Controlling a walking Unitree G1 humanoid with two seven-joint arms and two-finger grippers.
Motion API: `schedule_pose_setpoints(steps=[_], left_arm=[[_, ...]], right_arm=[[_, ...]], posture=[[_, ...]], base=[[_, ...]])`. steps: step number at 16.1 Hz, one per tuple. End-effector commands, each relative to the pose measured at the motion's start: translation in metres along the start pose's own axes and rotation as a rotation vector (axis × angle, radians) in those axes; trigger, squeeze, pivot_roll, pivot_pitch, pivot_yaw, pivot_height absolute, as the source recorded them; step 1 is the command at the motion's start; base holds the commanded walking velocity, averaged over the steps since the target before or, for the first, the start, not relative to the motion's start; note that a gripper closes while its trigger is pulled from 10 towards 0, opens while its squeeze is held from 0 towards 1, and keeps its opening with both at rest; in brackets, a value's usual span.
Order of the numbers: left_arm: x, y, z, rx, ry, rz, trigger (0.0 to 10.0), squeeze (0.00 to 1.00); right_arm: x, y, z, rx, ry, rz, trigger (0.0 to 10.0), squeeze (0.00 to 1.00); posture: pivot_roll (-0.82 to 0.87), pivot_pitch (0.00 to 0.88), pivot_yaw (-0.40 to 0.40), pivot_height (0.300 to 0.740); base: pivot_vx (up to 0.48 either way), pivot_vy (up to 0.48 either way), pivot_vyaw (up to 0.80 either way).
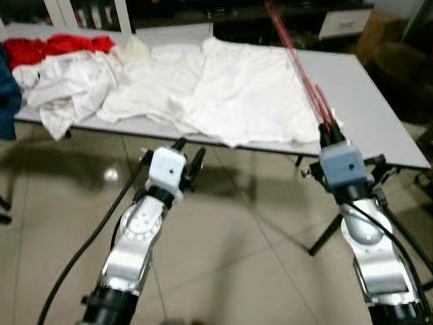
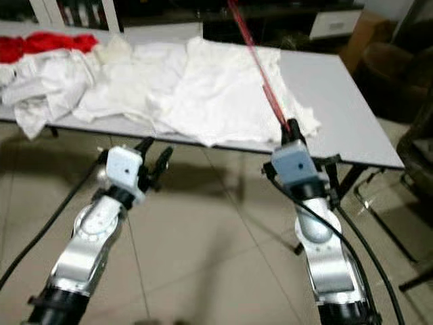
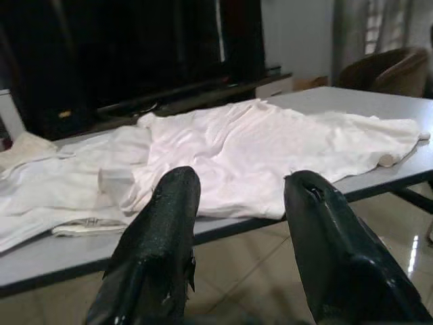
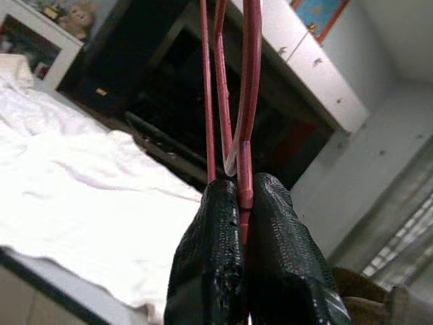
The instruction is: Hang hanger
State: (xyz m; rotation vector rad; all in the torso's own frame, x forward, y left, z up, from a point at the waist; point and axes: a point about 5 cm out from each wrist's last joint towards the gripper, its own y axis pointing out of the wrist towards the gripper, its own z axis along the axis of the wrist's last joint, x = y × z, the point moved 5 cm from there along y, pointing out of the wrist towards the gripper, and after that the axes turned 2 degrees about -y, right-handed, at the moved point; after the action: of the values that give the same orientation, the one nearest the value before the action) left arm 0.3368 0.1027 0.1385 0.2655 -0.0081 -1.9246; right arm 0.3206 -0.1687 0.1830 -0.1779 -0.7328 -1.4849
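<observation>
I am holding a thin red plastic hanger (image 1: pixel 298 64) in my right hand (image 1: pixel 329 133), whose two black fingers (image 4: pixel 270 244) are clamping flat on one end of it with no gap showing between them. My left hand (image 1: pixel 188 162) is hanging empty beside it, its fingers (image 3: pixel 159 250) standing spread apart, just short of the near edge of the long grey table (image 1: pixel 379 115).

The hanger is rising straight out of my right hand, up and away from me, leaning a little toward my left side. Its long axis is running from my fingertips out over the large white shirt (image 1: pixel 250 95) spread on the table ahead of that hand, and its far end is passing out of the top of the head views. In the right wrist view several thin red bars (image 4: pixel 230 88) are running almost parallel away from the grip, so I am looking along the hanger nearly edge-on; I cannot tell where its hook is.

No rail or rod is visible ahead of either hand, so I judge the step as bringing the hanger to the large white shirt to put it inside. To do that well I should be keeping the clamp firm, since such a long thing gripped at one end will want to swing, and keeping its far end high above the pile of white and red clothes (image 1: pixel 61 68) lying beyond my left hand so it does not snag.
</observation>
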Motion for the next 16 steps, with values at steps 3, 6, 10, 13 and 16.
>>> schedule_pose_setpoints(steps=[3,6,10,13,16], left_arm=[[-0.001,-0.002,-0.004,-0.015,-0.007,-0.003,10.0,0.00],[0.001,-0.003,-0.007,-0.025,-0.009,-0.005,10.0,0.00],[0.001,-0.004,-0.012,-0.048,-0.021,0.000,10.0,0.00],[0.003,-0.005,-0.018,-0.069,-0.031,-0.006,10.0,0.00],[0.005,-0.005,-0.020,-0.079,-0.032,-0.016,10.0,0.00]], right_arm=[[-0.002,0.002,-0.002,0.000,0.003,0.028,10.0,0.00],[-0.007,0.001,-0.008,-0.013,0.009,0.063,10.0,0.00],[-0.015,-0.003,-0.016,-0.037,0.032,0.111,10.0,0.00],[-0.056,-0.026,-0.029,-0.024,0.078,0.359,10.0,0.00],[-0.049,-0.027,-0.044,-0.047,-0.029,0.368,10.0,0.00]], posture=[[0.17,0.012,-0.007,0.740],[0.17,0.014,-0.007,0.740],[0.17,0.018,-0.012,0.740],[0.17,0.020,-0.012,0.740],[0.16,0.021,-0.007,0.740]], base=[[0.000,0.000,0.00],[0.000,0.000,0.00],[0.000,0.000,0.00],[0.000,0.000,0.00],[0.000,0.000,0.00]])
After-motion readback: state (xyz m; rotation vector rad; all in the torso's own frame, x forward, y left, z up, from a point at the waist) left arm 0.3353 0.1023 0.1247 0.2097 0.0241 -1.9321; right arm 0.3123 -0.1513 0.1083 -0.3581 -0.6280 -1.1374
